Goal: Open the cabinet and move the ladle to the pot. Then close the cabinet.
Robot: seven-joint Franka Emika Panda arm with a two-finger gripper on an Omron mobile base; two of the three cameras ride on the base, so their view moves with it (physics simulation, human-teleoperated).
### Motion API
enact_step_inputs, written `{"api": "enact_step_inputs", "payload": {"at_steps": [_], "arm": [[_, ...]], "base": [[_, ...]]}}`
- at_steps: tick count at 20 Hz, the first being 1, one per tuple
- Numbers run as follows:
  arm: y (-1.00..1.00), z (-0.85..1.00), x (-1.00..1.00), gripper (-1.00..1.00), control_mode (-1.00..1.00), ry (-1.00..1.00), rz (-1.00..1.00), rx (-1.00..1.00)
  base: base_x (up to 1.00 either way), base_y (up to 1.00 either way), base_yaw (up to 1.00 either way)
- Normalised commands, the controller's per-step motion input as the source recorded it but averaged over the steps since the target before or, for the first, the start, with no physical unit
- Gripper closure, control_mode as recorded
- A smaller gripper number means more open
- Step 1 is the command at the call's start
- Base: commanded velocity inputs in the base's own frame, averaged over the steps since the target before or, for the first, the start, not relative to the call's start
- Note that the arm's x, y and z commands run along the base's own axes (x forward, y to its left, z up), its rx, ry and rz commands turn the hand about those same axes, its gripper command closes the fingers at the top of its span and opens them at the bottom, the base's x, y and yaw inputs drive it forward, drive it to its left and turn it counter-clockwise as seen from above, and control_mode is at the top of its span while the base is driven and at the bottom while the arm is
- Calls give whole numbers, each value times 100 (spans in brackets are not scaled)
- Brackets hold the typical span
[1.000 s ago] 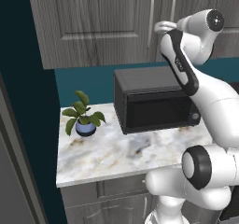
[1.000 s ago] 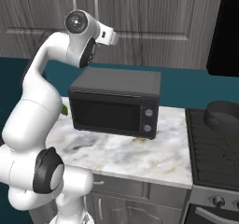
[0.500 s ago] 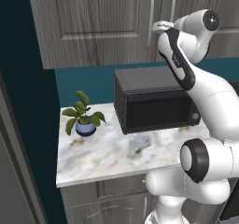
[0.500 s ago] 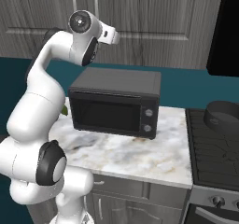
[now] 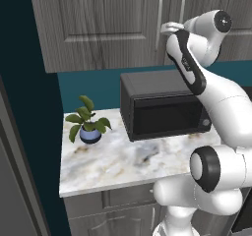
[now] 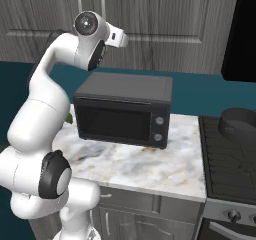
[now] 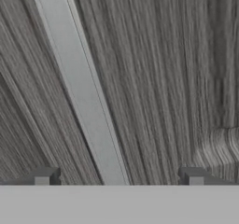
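The cabinet (image 5: 108, 28) is a dark grey woodgrain wall unit, and both its doors are shut. Two long silver bar handles (image 5: 160, 21) run down its middle. My gripper (image 7: 119, 178) is open and raised against the door. One handle (image 7: 81, 87) runs slantwise between its two dark fingertips (image 7: 44, 176), which do not touch it. In the left base view, the gripper (image 5: 168, 27) sits at the right handle. The pot (image 6: 239, 125), short and dark grey, stands on the stove at the right. The ladle is hidden.
A black microwave (image 6: 122, 109) stands on the marble counter (image 5: 113, 161) under the cabinet. A small potted plant (image 5: 88, 125) sits at the counter's left. The stove (image 6: 230, 169) adjoins the counter on the right. A dark panel (image 6: 240, 29) hangs above it.
My hand has edged slightly closer to the cabinet handle. The jaws have stayed open and the doors have not moved.
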Motion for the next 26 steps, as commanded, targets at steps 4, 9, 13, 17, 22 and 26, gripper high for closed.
{"api": "enact_step_inputs", "payload": {"at_steps": [4,9,13,17,22,26], "arm": [[0,-16,14,100,-100,0,0,0],[0,-6,0,100,-100,0,0,0],[0,-4,0,100,-100,2,0,0],[0,-1,0,100,-100,0,2,0],[-6,0,-24,100,-100,-3,6,0],[-42,3,-68,100,-100,-13,4,0]], "base": [[0,0,0],[0,0,0],[0,0,0],[0,0,0],[0,0,0],[0,0,0]]}}
